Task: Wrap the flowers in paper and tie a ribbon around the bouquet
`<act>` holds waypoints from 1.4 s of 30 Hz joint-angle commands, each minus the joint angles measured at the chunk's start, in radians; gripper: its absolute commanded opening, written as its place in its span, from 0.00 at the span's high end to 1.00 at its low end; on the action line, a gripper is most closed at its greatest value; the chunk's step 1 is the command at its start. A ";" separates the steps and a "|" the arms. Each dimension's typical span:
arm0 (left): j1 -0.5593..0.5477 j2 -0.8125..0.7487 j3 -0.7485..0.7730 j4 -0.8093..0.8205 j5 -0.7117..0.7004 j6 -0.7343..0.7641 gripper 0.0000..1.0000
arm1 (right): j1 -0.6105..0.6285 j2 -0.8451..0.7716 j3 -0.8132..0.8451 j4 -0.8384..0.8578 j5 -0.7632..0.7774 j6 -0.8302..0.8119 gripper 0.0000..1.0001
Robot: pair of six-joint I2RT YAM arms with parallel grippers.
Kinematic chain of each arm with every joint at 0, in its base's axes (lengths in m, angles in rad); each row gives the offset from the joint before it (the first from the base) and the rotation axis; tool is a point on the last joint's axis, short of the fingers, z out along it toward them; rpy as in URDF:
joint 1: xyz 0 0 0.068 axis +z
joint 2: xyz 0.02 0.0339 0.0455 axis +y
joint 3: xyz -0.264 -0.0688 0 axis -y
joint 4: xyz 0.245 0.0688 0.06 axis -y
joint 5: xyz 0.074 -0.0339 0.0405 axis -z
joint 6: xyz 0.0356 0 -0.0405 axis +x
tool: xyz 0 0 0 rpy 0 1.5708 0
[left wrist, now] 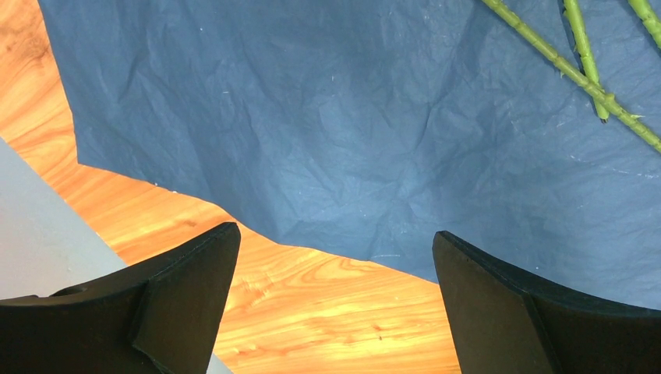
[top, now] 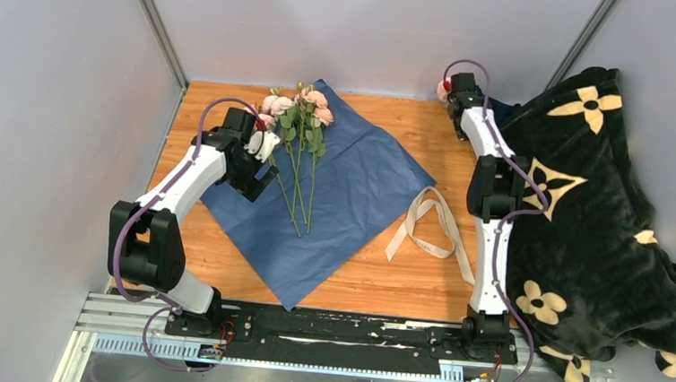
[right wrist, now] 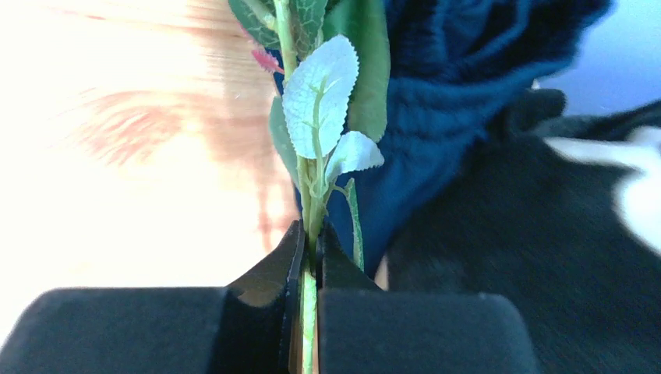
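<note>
The job now is gathering the flowers. They lie on the blue paper. The right claw is pinched tight on one more rose stem, far off by the dark blanket. The left claw hangs wide apart over the paper's edge. Next, I think, that stem must go beside the others.

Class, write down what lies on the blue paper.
The flowers lie on the paper, stems pointing to its near corner. The open left gripper hangs over its left edge, hiding that part from above.
</note>
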 commanded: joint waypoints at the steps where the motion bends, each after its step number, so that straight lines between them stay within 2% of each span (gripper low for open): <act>1: 0.007 -0.021 0.008 -0.003 0.006 0.010 0.00 | 0.020 -0.350 -0.081 0.061 -0.179 0.126 1.00; 5: 0.007 -0.045 0.005 -0.003 -0.003 0.018 0.00 | 0.037 -0.662 -0.238 0.146 -0.451 0.300 1.00; 8: 0.015 -0.065 0.003 0.000 -0.002 0.021 0.00 | 0.073 -0.859 -0.462 0.340 -0.696 0.529 1.00; 10: 0.025 -0.076 0.004 0.000 0.003 0.021 0.00 | 0.137 -0.934 -0.645 0.516 -0.855 0.694 1.00; 12: 0.034 -0.087 0.004 0.000 0.006 0.019 0.00 | 0.238 -0.941 -0.707 0.600 -0.919 0.805 1.00; 16: 0.043 -0.112 -0.003 -0.001 0.012 0.017 0.00 | 0.447 -0.817 -0.642 0.611 -0.930 0.893 1.00; 20: 0.049 -0.139 -0.017 0.000 0.023 0.017 0.00 | 0.560 -0.619 -0.502 0.598 -0.881 0.960 1.00; 26: 0.053 -0.157 -0.025 0.000 0.038 0.019 0.00 | 0.602 -0.299 -0.294 0.563 -0.706 0.960 1.00; 31: 0.055 -0.153 -0.037 0.007 0.044 0.019 0.00 | 0.599 -0.074 -0.071 0.471 -0.675 0.957 1.00; 32: 0.056 -0.152 -0.038 0.008 0.044 0.018 0.00 | 0.597 -0.053 -0.058 0.472 -0.663 0.957 0.98; 34: 0.056 -0.148 -0.036 0.008 0.044 0.018 0.00 | 0.594 -0.024 -0.027 0.452 -0.644 0.950 0.78; 37: 0.056 -0.153 -0.036 0.008 0.044 0.023 0.00 | 0.594 -0.025 0.036 0.368 -0.627 0.870 0.55; 40: 0.056 -0.165 -0.035 0.003 0.044 0.033 0.00 | 0.585 -0.107 0.041 0.298 -0.638 0.705 0.42; 42: 0.056 -0.177 -0.028 -0.012 0.044 0.050 0.00 | 0.582 -0.223 -0.045 0.273 -0.704 0.531 0.40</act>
